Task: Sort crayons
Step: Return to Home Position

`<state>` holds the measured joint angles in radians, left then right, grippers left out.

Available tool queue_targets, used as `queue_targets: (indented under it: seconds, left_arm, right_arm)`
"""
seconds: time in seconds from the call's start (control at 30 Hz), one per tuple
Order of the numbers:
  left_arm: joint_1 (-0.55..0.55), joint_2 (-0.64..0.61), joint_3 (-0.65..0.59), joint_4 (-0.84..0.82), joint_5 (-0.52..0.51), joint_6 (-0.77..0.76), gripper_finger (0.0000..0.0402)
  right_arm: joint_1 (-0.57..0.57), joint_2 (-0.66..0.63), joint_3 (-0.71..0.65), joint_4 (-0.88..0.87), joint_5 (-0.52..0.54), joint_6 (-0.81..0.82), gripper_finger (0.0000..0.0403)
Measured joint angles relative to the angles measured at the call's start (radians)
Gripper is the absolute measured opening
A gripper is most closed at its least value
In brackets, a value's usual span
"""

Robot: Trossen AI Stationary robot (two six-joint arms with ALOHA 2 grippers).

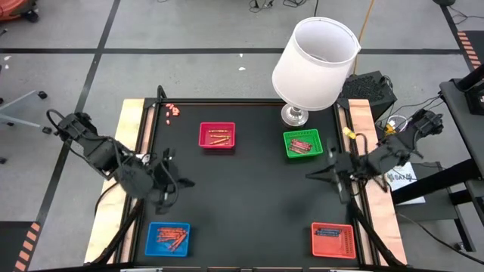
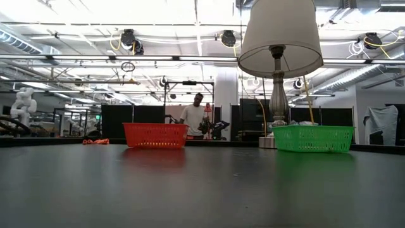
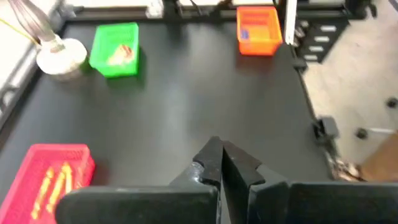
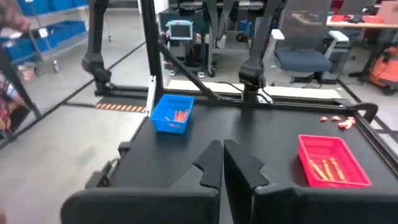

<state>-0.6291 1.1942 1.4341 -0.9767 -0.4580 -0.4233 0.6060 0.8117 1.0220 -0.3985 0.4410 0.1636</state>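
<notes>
The left end effector [image 3: 219, 148], closed and empty, hangs over the left side of the table [image 1: 249, 196]. A few loose crayons [image 1: 173, 111] lie beyond it at the far-left corner, their long axis too small to read. The rest fill 4 trays [image 1: 201, 136]. The right end effector [image 4: 222, 148], also closed and empty, is well apart from the loose ones.

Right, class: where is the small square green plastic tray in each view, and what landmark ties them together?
High view: the green plastic tray sits near the table's far right corner, beside the white-shaded lamp.
Low view: right of centre, in front of the lamp.
Left wrist view: the tray beside the lamp's base.
Right wrist view: not in it.
Landmark: the lamp.
</notes>
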Motion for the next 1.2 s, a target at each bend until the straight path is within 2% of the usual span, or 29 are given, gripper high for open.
queue_targets:
  seconds: [0.17,0.3,0.47,0.67,0.8,0.93,1.2]
  left_arm:
    - [0.103,0.0,0.0,0.114,0.022,0.157,0.0014]
    - [0.187,-0.004,0.0,0.166,0.035,0.252,0.0014]
    - [0.314,-0.032,-0.069,0.298,0.181,0.339,0.0014]
    - [0.432,-0.065,-0.254,0.542,0.323,0.384,0.0014]
    - [0.472,-0.084,-0.432,0.743,0.386,0.379,0.0014]
    - [0.512,-0.109,-0.608,0.957,0.425,0.349,0.0015]
    - [0.558,-0.161,-0.836,1.143,0.46,0.325,0.0015]
  right_arm:
    - [-0.045,-0.083,0.0,-0.124,-0.055,-0.058,0.0]
    - [-0.074,-0.128,-0.023,-0.158,-0.092,-0.097,0.0]
    - [-0.102,-0.195,-0.146,-0.085,-0.106,-0.105,0.0]
    - [-0.119,-0.245,-0.367,0.157,-0.107,-0.115,0.0]
    - [-0.14,-0.248,-0.521,0.341,-0.154,-0.101,0.0]
    - [-0.156,-0.249,-0.646,0.464,-0.162,-0.067,0.0]
    - [-0.183,-0.255,-0.806,0.617,-0.186,-0.033,0.0]
